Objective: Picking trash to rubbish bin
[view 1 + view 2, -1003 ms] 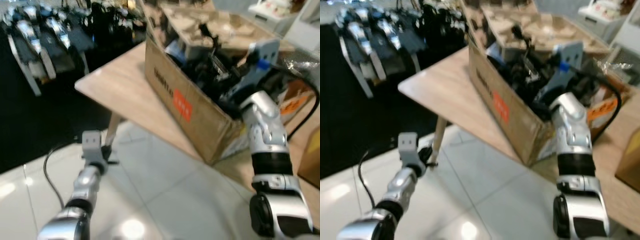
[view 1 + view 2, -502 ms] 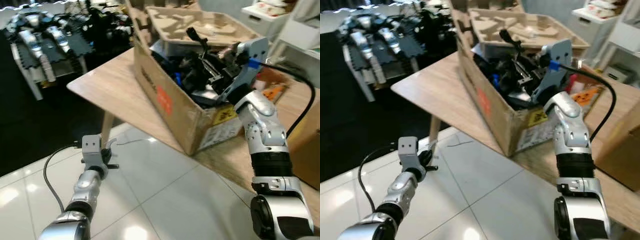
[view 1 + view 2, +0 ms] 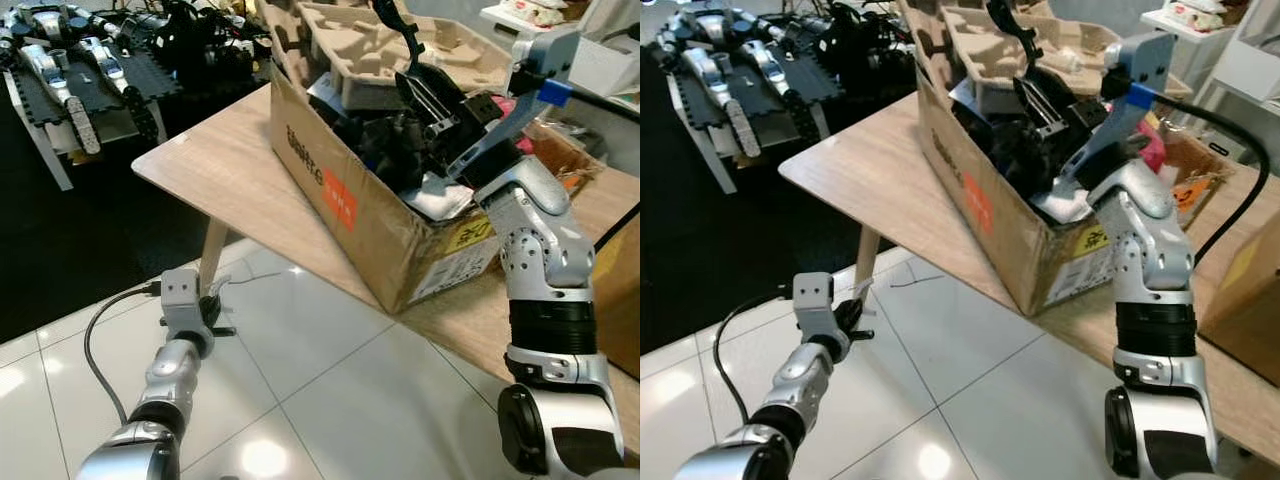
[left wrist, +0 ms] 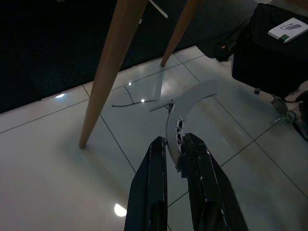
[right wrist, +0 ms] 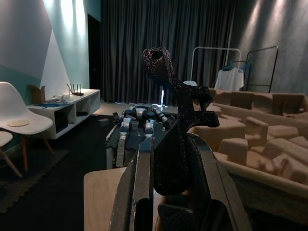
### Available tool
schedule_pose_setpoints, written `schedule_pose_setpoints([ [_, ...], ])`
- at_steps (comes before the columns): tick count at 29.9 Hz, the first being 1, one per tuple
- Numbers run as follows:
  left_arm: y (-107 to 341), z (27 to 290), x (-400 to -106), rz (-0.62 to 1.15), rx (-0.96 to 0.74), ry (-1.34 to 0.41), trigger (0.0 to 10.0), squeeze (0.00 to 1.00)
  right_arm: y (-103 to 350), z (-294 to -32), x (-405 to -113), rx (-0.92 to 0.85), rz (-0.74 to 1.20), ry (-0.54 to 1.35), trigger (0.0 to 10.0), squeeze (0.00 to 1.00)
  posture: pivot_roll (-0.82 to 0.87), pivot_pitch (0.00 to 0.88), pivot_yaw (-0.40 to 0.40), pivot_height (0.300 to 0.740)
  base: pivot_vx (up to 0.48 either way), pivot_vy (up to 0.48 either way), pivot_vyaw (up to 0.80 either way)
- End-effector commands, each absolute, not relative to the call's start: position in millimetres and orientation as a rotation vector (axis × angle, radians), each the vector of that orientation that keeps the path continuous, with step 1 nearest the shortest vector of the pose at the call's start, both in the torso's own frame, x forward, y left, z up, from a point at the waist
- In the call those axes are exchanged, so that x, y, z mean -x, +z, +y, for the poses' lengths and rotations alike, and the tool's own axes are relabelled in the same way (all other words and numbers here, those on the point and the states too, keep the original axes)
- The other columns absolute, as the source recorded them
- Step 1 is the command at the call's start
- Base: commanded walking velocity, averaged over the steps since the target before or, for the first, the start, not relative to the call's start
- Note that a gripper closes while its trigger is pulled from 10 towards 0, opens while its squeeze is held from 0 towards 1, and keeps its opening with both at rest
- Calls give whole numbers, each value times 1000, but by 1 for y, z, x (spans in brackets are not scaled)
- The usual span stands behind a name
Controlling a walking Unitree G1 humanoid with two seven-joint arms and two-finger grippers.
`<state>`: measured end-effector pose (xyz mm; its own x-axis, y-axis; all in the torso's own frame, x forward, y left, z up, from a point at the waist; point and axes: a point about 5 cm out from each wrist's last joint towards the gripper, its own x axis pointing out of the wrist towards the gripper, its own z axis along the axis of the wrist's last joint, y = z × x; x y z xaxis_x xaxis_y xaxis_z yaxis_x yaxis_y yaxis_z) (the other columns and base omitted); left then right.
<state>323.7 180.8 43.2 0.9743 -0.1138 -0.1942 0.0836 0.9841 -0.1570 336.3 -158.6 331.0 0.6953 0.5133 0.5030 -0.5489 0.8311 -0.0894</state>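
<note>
The right tool [image 5: 168,159] gripped a black foam piece [image 5: 173,120] over the cardboard box [image 3: 350,205]; the left tool [image 4: 174,159] pinched a white plastic strip [image 4: 185,103] at about table-top height.

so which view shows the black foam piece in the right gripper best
The right wrist view: the black speckled foam piece sits clamped between the right gripper fingers, its outline plain. The eye views show it small, raised above the cardboard box.

A wooden table [image 3: 230,180] carries a cardboard box [image 3: 370,215].

Head pair downward; wrist cameras along tools.
</note>
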Motion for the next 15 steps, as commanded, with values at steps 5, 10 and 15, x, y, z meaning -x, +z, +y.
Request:
schedule_pose_setpoints([
  [5, 36, 176, -320, 238, 170, -109, 10000, 0, 341, -167, -327, 57, -475, 555, 10000, 0, -3, 101, -37, 740, 0, 0, 0],
  [10, 33, 178, -318, 252, 173, -103, 10000, 0, 349, -178, -320, 130, -394, 525, 10000, 0, -7, 102, -36, 740, 0, 0, 0],
  [15, 32, 177, -317, 261, 172, -104, 10000, 0, 359, -207, -308, 234, -280, 430, 10000, 0, -11, 103, -39, 740, 0, 0, 0],
])
